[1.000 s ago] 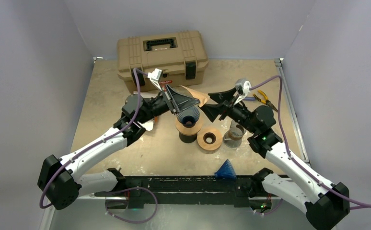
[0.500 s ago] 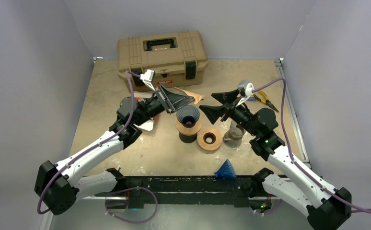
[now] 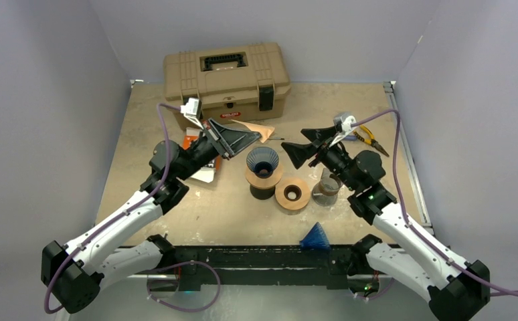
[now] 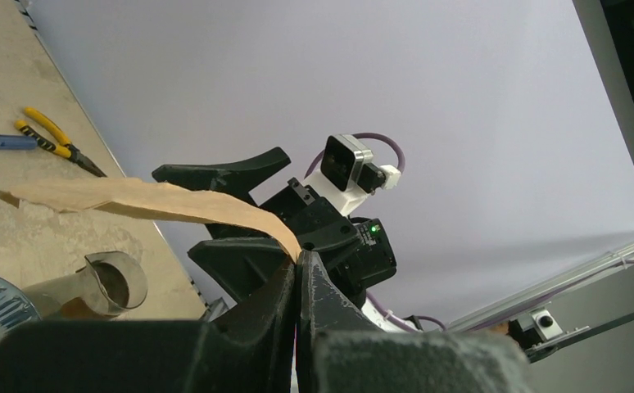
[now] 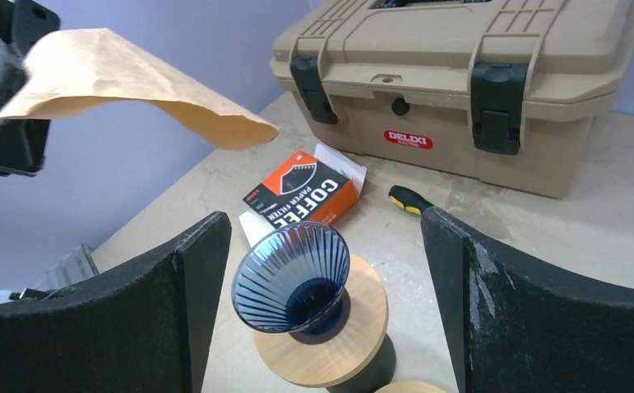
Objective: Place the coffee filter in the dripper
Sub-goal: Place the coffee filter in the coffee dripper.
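Observation:
The dripper (image 3: 262,160), a dark blue ribbed cone on a round wooden base (image 3: 264,179), stands mid-table with nothing inside it (image 5: 291,274). My left gripper (image 3: 253,138) is up and left of the dripper, shut on one edge of the brown paper coffee filter (image 3: 265,130). The filter (image 4: 150,199) curls out from the pinched fingertips (image 4: 297,258) and hangs in the air (image 5: 133,78). To the right of the dripper my right gripper (image 3: 295,142) is open and holds nothing. From its wrist view the dripper sits between its wide-spread fingers (image 5: 323,219).
A tan toolbox (image 3: 226,72) stands at the back. An orange coffee filter box (image 5: 301,192) and a screwdriver (image 5: 408,199) lie in front of it. Right of the dripper are a second wooden ring (image 3: 292,194) and a glass beaker (image 3: 326,187). Pliers (image 3: 367,137) lie far right, a blue cone (image 3: 315,235) near the front.
My left arm has drawn back to the left, carrying the filter away from above the dripper. The right gripper's jaws have spread wider.

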Tool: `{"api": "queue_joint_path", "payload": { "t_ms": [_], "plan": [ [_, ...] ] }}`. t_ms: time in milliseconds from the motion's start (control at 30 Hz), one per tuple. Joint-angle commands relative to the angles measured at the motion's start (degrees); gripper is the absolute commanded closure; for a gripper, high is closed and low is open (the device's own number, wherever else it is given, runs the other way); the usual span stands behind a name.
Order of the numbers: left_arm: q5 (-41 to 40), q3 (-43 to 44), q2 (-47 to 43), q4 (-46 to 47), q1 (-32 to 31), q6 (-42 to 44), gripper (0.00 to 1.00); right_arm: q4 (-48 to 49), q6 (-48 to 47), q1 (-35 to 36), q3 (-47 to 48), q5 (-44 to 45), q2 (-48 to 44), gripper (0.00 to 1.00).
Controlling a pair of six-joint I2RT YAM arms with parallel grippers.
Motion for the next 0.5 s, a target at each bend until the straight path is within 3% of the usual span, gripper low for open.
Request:
{"api": "queue_joint_path", "payload": {
  "t_ms": [0, 467],
  "plan": [
    [1.52, -0.15, -1.06, 0.20, 0.23, -0.27, 1.00, 2.15, -0.77, 0.27, 0.88, 1.41, 1.55, 0.11],
    [5.30, -0.52, -0.49, 1.06, 0.25, -1.84, 1.00, 9.75, 1.96, 0.26, 1.83, -1.44, 6.84, 0.13]
  ]
}}
